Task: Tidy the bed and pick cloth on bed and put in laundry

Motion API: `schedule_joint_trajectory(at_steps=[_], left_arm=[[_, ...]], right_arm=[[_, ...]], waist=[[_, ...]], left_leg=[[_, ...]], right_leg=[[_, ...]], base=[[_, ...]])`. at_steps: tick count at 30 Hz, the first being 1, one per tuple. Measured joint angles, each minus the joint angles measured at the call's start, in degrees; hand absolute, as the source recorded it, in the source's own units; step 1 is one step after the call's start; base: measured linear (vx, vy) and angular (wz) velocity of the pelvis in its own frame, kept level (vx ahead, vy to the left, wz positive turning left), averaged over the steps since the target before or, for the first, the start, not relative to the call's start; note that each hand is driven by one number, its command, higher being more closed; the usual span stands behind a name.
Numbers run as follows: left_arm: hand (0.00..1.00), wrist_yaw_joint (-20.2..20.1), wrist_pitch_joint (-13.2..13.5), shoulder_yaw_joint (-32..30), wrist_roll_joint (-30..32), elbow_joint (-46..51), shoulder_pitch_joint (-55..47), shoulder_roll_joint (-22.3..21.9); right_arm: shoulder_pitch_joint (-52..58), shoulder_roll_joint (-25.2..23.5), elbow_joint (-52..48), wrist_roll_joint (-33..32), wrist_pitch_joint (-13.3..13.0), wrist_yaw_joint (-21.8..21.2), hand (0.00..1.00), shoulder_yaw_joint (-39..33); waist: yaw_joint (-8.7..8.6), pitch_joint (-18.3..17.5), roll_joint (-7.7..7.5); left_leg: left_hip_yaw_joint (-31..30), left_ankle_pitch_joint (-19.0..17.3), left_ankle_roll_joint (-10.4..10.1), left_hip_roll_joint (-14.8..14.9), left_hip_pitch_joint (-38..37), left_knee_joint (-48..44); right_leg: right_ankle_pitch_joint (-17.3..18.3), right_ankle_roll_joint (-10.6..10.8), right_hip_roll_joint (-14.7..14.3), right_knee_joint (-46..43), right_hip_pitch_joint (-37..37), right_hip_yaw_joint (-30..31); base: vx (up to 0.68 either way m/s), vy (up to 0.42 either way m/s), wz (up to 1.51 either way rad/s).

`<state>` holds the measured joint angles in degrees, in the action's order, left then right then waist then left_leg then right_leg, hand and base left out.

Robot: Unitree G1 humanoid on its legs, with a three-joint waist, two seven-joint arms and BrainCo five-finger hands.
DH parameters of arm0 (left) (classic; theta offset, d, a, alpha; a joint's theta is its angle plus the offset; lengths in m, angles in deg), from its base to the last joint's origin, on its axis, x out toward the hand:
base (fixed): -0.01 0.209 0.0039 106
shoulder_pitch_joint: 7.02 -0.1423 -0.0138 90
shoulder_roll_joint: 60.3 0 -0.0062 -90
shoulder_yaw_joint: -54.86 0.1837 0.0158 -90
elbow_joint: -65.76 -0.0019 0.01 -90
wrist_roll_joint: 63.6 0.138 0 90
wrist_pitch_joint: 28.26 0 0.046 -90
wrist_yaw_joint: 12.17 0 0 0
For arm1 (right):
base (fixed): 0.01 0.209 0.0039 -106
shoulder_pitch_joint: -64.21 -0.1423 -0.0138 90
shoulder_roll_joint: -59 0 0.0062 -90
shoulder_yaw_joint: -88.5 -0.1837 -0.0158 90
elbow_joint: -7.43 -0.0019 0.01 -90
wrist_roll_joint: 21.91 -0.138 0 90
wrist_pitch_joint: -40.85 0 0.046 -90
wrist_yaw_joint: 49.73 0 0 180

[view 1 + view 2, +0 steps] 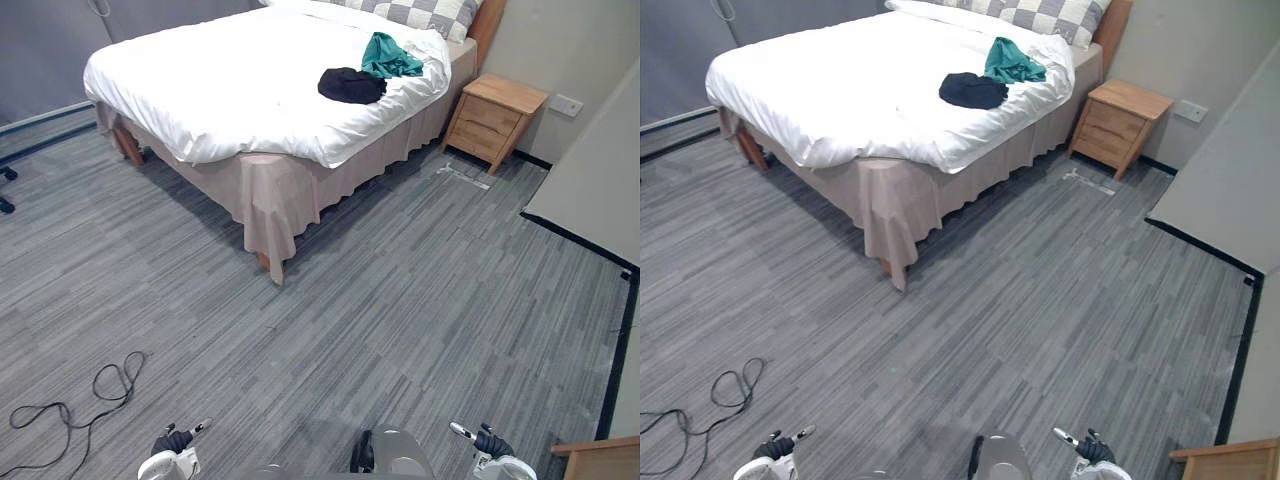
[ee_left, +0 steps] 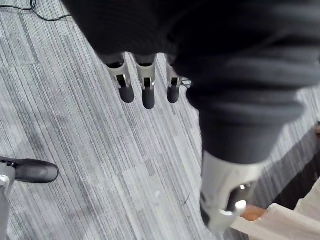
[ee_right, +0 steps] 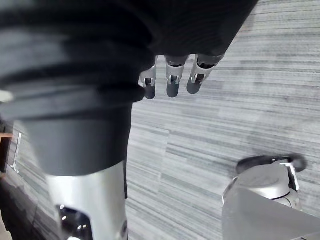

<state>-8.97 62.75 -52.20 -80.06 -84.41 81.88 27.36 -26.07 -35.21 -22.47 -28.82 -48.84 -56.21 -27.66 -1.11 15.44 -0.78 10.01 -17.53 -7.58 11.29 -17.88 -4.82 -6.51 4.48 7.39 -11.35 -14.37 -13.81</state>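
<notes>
I judge the task not yet begun. The black cloth [image 1: 351,85] and the green cloth [image 1: 388,57] lie close together, perhaps touching, on the bed [image 1: 230,100], near the pillow [image 1: 425,14] and on the side of the nightstand [image 1: 495,118]. The white cover has some wrinkles. The left hand [image 2: 145,84] and right hand [image 3: 172,82] hang low over the floor [image 1: 420,300], well apart from the bed, with fingers relaxed and holding nothing. Bare floor lies between; the nightstand may narrow the approach to the cloths.
</notes>
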Motion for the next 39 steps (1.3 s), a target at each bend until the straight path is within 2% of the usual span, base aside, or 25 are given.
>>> schedule_joint_trajectory(at_steps=[2, 3, 5, 6, 8, 10, 13, 14, 15, 17, 19, 20, 21, 22, 23, 25, 28, 30, 32, 34, 35, 36, 37, 38, 39], left_arm=[[0.00, -0.15, 0.62, 0.03, 0.02, -1.14, 0.67, -1.24], [0.00, -0.14, 1.34, 0.01, -0.10, -1.21, 0.86, -1.42], [0.00, -0.21, 1.41, 0.01, -0.72, -1.18, 0.49, -2.30], [0.00, -0.54, 1.64, 0.06, -1.34, -1.06, 0.02, -3.11], [0.00, -1.15, 2.06, 0.09, -2.07, -0.96, -1.18, -3.61], [0.00, -1.20, 2.13, 0.13, -2.35, 0.14, -3.08, -4.00], [0.00, -1.13, 2.60, 0.15, -4.12, 2.02, -6.08, -5.64], [0.00, -1.11, 2.58, 0.18, -4.35, 2.28, -6.65, -6.11], [0.00, -1.04, 2.48, 0.22, -5.26, 2.31, -6.86, -6.52], [0.00, -0.90, 2.02, 0.71, -6.01, 2.44, -6.27, -6.64], [0.00, -0.71, 1.30, 0.77, -6.20, 2.55, -5.48, -6.78], [0.00, 0.03, 0.35, 1.52, -6.15, 2.06, -4.72, -6.42], [0.00, 0.48, -0.42, 2.27, -6.06, 1.00, -3.48, -6.73], [0.00, 0.54, -0.81, 2.71, -6.01, 0.93, -3.00, -6.86], [0.00, 0.66, -0.94, 3.37, -5.64, 0.96, -2.31, -6.69], [0.00, 0.85, -0.91, 4.80, -5.23, 1.04, -2.10, -6.13], [0.00, 1.00, -0.74, 6.97, -4.86, 2.55, -1.80, -5.38], [0.00, 0.42, -0.86, 7.16, -3.72, 3.74, -0.91, -4.93], [0.00, 0.35, -1.83, 6.55, -2.83, 3.72, -1.58, -3.34], [0.00, 0.39, -1.88, 3.03, -2.83, 4.11, -4.52, -3.33], [0.00, 0.38, -1.87, 1.78, -2.80, 5.04, -5.60, -2.83], [0.00, 0.17, -1.64, 0.35, -2.79, 6.51, -7.03, -1.12], [0.00, 0.47, -1.68, -0.43, -2.80, 5.66, -6.47, -2.82], [0.00, -0.03, -1.65, -0.62, -2.88, 6.24, -7.40, -4.13], [0.00, -0.23, -1.40, -0.59, -3.02, 6.45, -7.10, -5.76]], right_arm=[[0.02, 0.15, 0.05, 0.29, -0.13, -0.11, 0.00, -0.32], [-0.79, -0.30, 0.70, 0.32, -0.18, -0.04, 0.00, -0.63], [-1.64, -0.33, 1.13, 1.03, -0.24, -0.11, 0.00, -0.56], [-1.26, 0.02, 1.34, 2.36, -1.23, -0.21, 0.00, 0.36], [-1.76, 0.32, 1.44, 2.46, -1.66, -0.17, 0.00, 2.83], [-2.06, 0.44, 1.58, 2.47, -1.91, -0.30, 0.00, 4.71], [-3.70, 1.10, 1.10, 2.53, -2.02, -0.44, 0.00, 4.78], [-3.71, 1.26, 0.24, 2.60, -2.01, -0.73, 0.00, 4.57], [-3.00, 1.49, -2.02, 3.02, -2.01, -1.12, 0.00, 4.36], [-2.01, 2.70, -4.27, 3.28, -1.95, -1.24, 0.00, 3.95], [-1.83, 3.90, -4.68, 3.26, -1.97, -1.24, 0.00, 3.92], [-2.08, 4.16, -4.46, 3.27, -1.99, -1.31, 0.00, 3.85], [-2.72, 4.24, -4.39, 3.46, -2.17, -1.42, 0.00, 3.63], [-3.21, 4.06, -4.18, 3.60, -2.35, -1.62, 0.00, 3.65], [-3.84, 3.50, -3.37, 4.33, -2.43, -1.98, 0.00, 3.72], [-3.04, 2.55, -2.68, 4.64, -2.39, -2.14, 0.00, 3.81], [-2.77, 2.54, -3.17, 3.11, -2.48, -1.29, 0.00, 3.89], [-2.24, 2.42, -3.22, -0.28, -1.64, -0.29, 0.00, 3.76], [-2.34, 1.14, -3.21, -2.86, -0.88, 0.48, 0.00, 3.66], [-1.10, -0.43, -3.23, -3.24, -0.44, 0.42, 0.00, 3.65], [0.10, -1.26, -3.27, -3.22, -0.29, 0.26, 0.00, 3.63], [2.70, -2.61, -3.24, -3.22, 0.20, -0.25, 0.00, 3.26], [2.43, -1.88, -2.85, -3.21, 0.53, -0.24, 0.00, 2.47], [2.01, -1.35, -4.18, -3.53, 0.58, -0.34, 0.00, 1.73], [1.07, 0.23, -4.53, -4.43, 0.91, -0.58, 0.00, 1.61]], waist=[[-0.36, -0.30, 2.27], [-0.21, -0.20, 2.10], [-0.15, -0.44, 2.90], [-0.14, -0.47, 3.89], [0.38, -0.14, 4.66], [0.99, 0.66, 3.60], [3.18, 1.55, 3.49], [3.42, 1.54, 3.59], [3.37, 1.32, 3.87], [2.40, 0.98, 4.13], [1.65, 0.14, 3.40], [1.61, -1.50, 1.55], [1.50, -1.41, 0.71], [1.18, -1.36, 0.72], [0.88, -1.28, 0.73], [1.28, -0.83, 0.87], [0.91, -0.61, 2.57], [1.13, -0.87, 1.64], [1.62, -0.74, -0.35], [1.62, -0.80, -1.45], [1.51, -1.81, -3.22], [2.49, -3.27, -6.60], [3.09, -2.78, -3.77], [2.71, -3.64, -1.80], [2.05, -3.74, 1.48]], left_leg=[[-1.14, 0.19, 4.70, 2.25, -0.73, -1.83], [-1.67, 3.05, 1.93, 3.13, 1.84, -8.44], [-3.46, 8.27, 0.18, 5.32, 6.39, -20.37], [-4.64, 14.56, -0.12, 8.40, 12.17, -34.86], [-5.20, 11.37, -0.15, 9.10, 19.12, -50.59], [-3.87, 7.07, -0.03, 5.96, 25.11, -53.87], [4.38, 5.04, 1.42, 1.06, 29.90, -36.69], [8.94, 6.24, 2.84, 0.54, 29.94, -29.22], [19.09, 10.22, 5.66, 0.36, 29.60, -19.05], [31.53, 11.85, 9.80, -0.70, 28.66, -11.99], [32.23, 10.90, 14.02, -2.25, 28.78, -11.62], [32.88, 11.25, 17.09, -4.43, 28.68, -12.58], [30.88, 10.46, 17.60, -6.76, 27.81, -11.75], [29.21, 10.09, 17.67, -7.58, 27.24, -11.13], [26.13, 9.44, 17.01, -8.27, 25.39, -10.53], [21.03, 9.02, 16.09, -8.74, 19.68, -8.57], [11.50, 9.94, 13.07, -8.21, 12.17, -2.05], [6.24, 10.42, 11.02, -7.88, 11.15, 0.19], [3.07, 9.38, 8.18, -7.62, 10.48, 0.44], [2.59, 6.82, 4.36, -6.21, 8.24, -1.60], [3.27, 5.14, 2.56, -5.88, 8.14, -3.07], [3.84, 2.86, 0.08, -6.05, 7.64, -5.22], [3.87, 1.91, -0.93, -3.30, 7.07, -6.77], [6.80, 2.13, -2.27, 0.34, 7.87, -7.70], [7.86, 2.63, -3.93, 2.65, 6.20, -6.15]], right_leg=[[6.80, -3.16, -1.96, -8.07, -2.91, -0.99], [8.64, -5.68, -2.62, -10.05, -3.15, -1.25], [10.50, -6.43, -4.59, -8.94, 0.09, -1.53], [11.90, -7.42, -7.30, -5.13, 5.49, -1.87], [12.38, -8.25, -9.63, -0.90, 11.62, -1.07], [12.94, -10.24, -10.28, 2.29, 17.21, 0.13], [13.74, -10.22, -10.24, 5.26, 23.21, 1.64], [14.28, -9.83, -10.20, 6.10, 24.67, 1.58], [15.39, -8.97, -10.15, 7.66, 26.89, 0.56], [18.26, -6.50, -10.02, 8.91, 30.63, -3.19], [22.84, -4.85, -8.52, 5.37, 30.54, -5.89], [28.24, -1.16, -4.99, -5.03, 28.18, -7.98], [28.08, 2.43, -0.69, -19.88, 22.65, -9.48], [26.65, 4.36, 1.54, -28.09, 18.79, -9.50], [27.15, 3.91, 3.37, -34.86, 16.37, -10.19], [27.62, 3.58, 5.22, -35.88, 16.37, -11.85], [26.55, 4.24, 3.48, -22.97, 13.27, -7.05], [20.84, 5.64, 2.87, -8.39, 9.40, -1.13], [12.95, 8.13, 4.33, 2.01, 4.23, 5.27], [7.54, 4.71, 4.25, 3.18, 4.51, 6.40], [4.75, 2.95, 4.29, 3.83, 6.07, 6.57], [0.96, 1.98, 4.55, 4.65, 8.33, 7.75], [1.85, 1.33, 2.12, 3.51, 9.01, 6.34], [1.99, 0.36, -0.11, 4.05, 9.25, 5.39], [3.55, -0.61, -2.57, 4.40, 10.13, 4.53]], base=[[0.40, -0.315, 0.05], [0.48, -0.355, -0.14], [0.51, -0.368, -0.16], [0.47, -0.232, -0.04], [0.47, -0.167, -0.05], [0.42, -0.125, -0.20], [0.41, -0.039, -0.48], [0.43, 0.044, -0.12], [0.45, 0.063, 0.18], [0.50, 0.121, 0.82], [0.52, 0.157, 0.87], [0.64, 0.199, 0.80], [0.63, 0.202, 0.86], [0.51, 0.167, 1.10], [0.43, 0.107, 1.28], [0.52, 0.029, 1.29], [0.44, -0.159, 1.47], [0.35, -0.223, 1.50], [0.39, -0.328, 0.98], [0.40, -0.366, 0.76], [0.48, -0.466, 0.91], [0.49, -0.495, 0.64], [0.42, -0.437, 0.25], [0.35, -0.331, 0.00], [0.32, -0.261, 0.00]])
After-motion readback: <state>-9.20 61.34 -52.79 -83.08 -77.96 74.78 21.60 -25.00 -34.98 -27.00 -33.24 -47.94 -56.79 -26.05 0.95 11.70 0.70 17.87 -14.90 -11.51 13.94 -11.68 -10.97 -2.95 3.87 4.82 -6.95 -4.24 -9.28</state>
